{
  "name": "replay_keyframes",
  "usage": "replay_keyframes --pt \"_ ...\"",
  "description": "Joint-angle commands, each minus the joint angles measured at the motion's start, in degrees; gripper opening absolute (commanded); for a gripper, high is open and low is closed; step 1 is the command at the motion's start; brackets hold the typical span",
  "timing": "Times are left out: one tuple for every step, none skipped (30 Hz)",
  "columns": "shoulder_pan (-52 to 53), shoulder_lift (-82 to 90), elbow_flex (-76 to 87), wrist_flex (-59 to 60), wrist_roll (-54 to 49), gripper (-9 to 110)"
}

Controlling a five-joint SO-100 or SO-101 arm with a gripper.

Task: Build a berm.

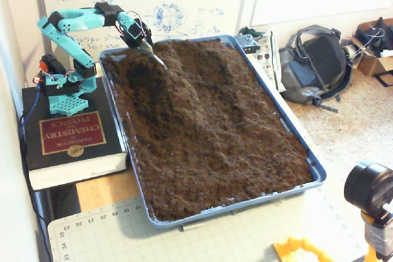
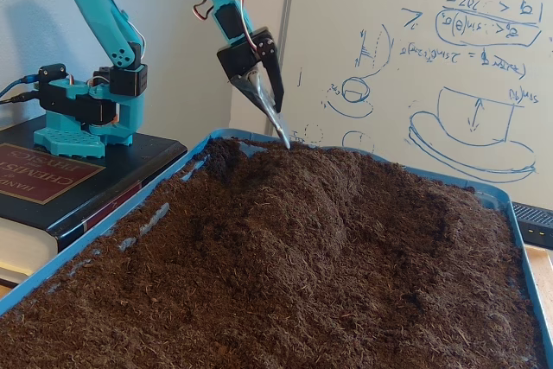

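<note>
The fingers (image 2: 278,124) of the teal plastic two-finger gripper (image 2: 283,137) are sitting nearly closed, only a thin slit showing between the clear scoop-like blade and the black finger, and they are gripping nothing solid; whether any soil is clinging to them is too small to tell. In both fixed views the tip is hovering just at the soil surface, at the far corner of the blue plastic rectangular tray (image 1: 299,141) nearest the arm's base; touching or just clear, cannot tell. The gripper is pointing down at a slant, tip leaning away from the base. The raised ridge of loose dark brown soil (image 1: 184,87) is lying inside the tray, starting right below the fingertips and running away from them along the tray's long side toward the tray's near end, fading out into the flatter level soil (image 1: 245,157) around the tray's middle. So the ridge's long axis is roughly matching the tray's long axis, and its high end is the one nearest the gripper (image 1: 155,56). In the low side view the crest (image 2: 302,192) is sloping down on both flanks, with a shallow hollow on the base side of it. Judging from this, the ridge is partly formed and the next stroke is likely needing soil dragged from the flat tray areas toward that crest. The arm's teal base is standing on a thick black hardcover book (image 1: 67,142) just beside the tray.
</note>
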Motion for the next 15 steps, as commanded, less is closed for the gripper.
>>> replay_keyframes --pt "-0.4 5.3 -0.6 -1.1 0.5 0" --pt "-0.5 5.6 -0.2 -0.4 0.5 0" --pt "-0.7 5.7 0.8 -0.3 0.5 0" --pt "-1.2 5.8 2.4 -0.3 0.5 0" --pt "-1.7 5.9 4.0 -0.3 0.5 0" --pt "-1.8 5.7 5.9 -0.5 0.5 0" --pt "-2.0 5.6 7.6 -0.9 0.5 0" --pt "-1.9 5.6 9.1 -1.0 0.6 0" --pt "-1.8 5.6 10.5 -1.1 1.0 0" --pt "-1.6 5.6 11.8 -1.1 1.9 0" --pt "-1.5 5.6 12.7 -1.1 3.5 0" --pt "-1.8 5.6 13.5 -1.1 5.6 0" --pt "-2.1 5.6 14.2 -1.1 8.2 0" --pt "-2.3 5.6 14.7 -1.1 11.0 0" --pt "-2.8 5.6 14.9 -1.1 13.8 0"
